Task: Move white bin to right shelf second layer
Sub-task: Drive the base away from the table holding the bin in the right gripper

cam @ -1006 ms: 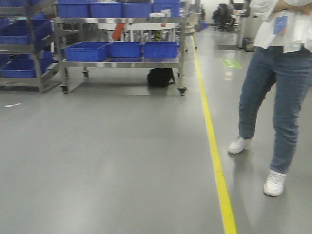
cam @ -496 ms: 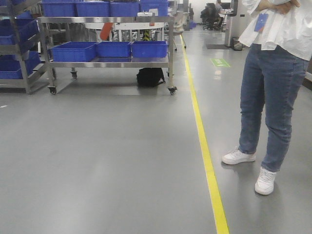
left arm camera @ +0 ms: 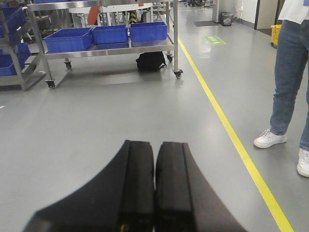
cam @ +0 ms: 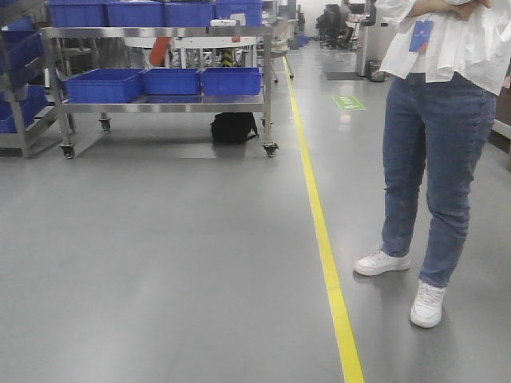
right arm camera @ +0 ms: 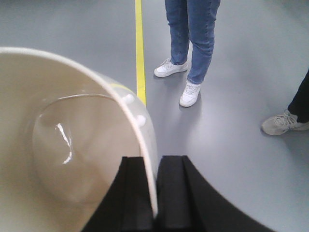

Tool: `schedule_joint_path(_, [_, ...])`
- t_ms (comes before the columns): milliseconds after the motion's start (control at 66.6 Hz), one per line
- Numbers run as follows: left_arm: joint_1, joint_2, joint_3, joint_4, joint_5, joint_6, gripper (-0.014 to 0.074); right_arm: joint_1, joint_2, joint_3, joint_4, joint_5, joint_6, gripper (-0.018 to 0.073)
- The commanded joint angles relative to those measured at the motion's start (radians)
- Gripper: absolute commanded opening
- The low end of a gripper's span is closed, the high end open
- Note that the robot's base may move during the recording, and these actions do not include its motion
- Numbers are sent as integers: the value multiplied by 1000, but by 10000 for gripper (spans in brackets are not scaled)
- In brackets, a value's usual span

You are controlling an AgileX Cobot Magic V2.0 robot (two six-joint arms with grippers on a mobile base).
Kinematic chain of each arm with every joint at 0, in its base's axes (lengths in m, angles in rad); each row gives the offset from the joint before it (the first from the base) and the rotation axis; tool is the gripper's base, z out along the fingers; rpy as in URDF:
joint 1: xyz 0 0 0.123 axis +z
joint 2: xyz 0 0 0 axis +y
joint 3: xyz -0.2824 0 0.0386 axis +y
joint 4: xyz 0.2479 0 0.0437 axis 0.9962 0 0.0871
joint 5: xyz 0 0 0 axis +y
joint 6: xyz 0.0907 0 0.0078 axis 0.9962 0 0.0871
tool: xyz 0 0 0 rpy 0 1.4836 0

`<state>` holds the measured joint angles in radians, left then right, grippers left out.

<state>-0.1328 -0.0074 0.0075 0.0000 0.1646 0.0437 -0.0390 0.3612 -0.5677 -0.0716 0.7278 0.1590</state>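
White bin (right arm camera: 72, 135) pinched by right claw (right arm camera: 155, 164); left claw (left arm camera: 155, 147) closed; cart (cam: 160, 106) seemingly shifted left.

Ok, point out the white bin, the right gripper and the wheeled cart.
white bin (right arm camera: 72, 140): right wrist view, its glossy inside wall.
right gripper (right arm camera: 154, 164): right wrist view, between the fingertips clamping the bin's rim.
wheeled cart (cam: 160, 106): front view, front edge of its lower shelf.
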Motion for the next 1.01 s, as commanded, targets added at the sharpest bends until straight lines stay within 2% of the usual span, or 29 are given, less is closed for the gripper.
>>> schedule_joint_path(0, [-5,-14,37,0,-87,-5,85,-5,5,-32,-6,-95,6,49])
schedule_joint_path(991, [-5,-14,37,0,-87,-5,85,-5,5,-32,-6,-95,6,49])
